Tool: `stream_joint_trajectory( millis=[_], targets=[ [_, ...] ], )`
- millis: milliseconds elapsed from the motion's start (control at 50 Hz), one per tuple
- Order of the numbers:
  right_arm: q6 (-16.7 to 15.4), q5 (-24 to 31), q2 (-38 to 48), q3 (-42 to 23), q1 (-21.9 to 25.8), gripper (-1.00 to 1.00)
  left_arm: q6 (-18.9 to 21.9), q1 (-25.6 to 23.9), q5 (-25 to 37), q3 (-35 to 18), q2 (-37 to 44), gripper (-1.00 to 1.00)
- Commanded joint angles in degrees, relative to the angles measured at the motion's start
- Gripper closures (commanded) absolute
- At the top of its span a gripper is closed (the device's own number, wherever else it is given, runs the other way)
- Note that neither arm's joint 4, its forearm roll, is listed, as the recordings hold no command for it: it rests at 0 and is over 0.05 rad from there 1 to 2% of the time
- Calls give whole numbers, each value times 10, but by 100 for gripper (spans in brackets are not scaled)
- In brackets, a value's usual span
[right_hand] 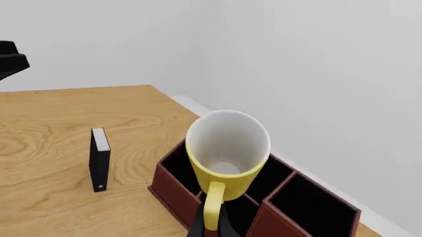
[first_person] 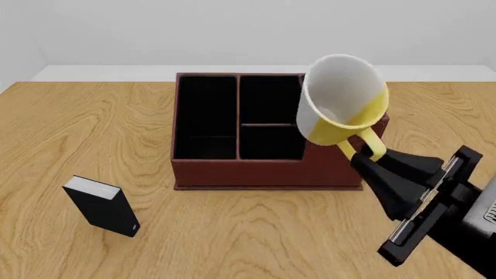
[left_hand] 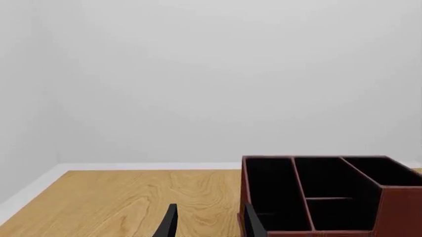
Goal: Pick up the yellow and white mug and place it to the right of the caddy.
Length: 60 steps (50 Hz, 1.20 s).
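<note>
The yellow and white mug (first_person: 341, 99) hangs tilted in the air, its white inside facing the front camera, over the caddy's right front corner. My right gripper (first_person: 364, 158) is shut on its yellow handle. In the right wrist view the mug (right_hand: 228, 148) sits just beyond the right gripper (right_hand: 211, 229), above the caddy (right_hand: 173, 190). The reddish-brown caddy (first_person: 263, 174) with black compartments stands on the table's middle. My left gripper (left_hand: 211, 226) is open and empty, high over the table, back from the caddy (left_hand: 396, 207) toward the front left. It is out of the front view.
A small black book with white pages (first_person: 101, 206) stands on the wooden table at the front left; it also shows in the right wrist view (right_hand: 99, 160). A dark part of the other arm (right_hand: 10, 59) shows at that view's edge. A white wall lies behind the table.
</note>
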Motion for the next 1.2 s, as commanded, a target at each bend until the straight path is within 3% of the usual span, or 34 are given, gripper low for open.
stream_joint_trajectory(
  millis=[20, 540, 640, 780, 1200],
  targets=[
    [5, 54, -57, -30, -33, 100, 3, -2, -4, 9, 0, -100],
    [1, 135, -130, -54, -148, 100, 1, 2, -5, 14, 0, -100],
    [4, 141, -138, -55, -168, 100, 0, 2, -5, 13, 0, -100],
    [-16, 150, -156, -49, -207, 100, 1, 5, -5, 16, 0, -100],
    [-7, 162, -167, -49, -280, 100, 0, 4, -4, 14, 0, -100]
  ],
)
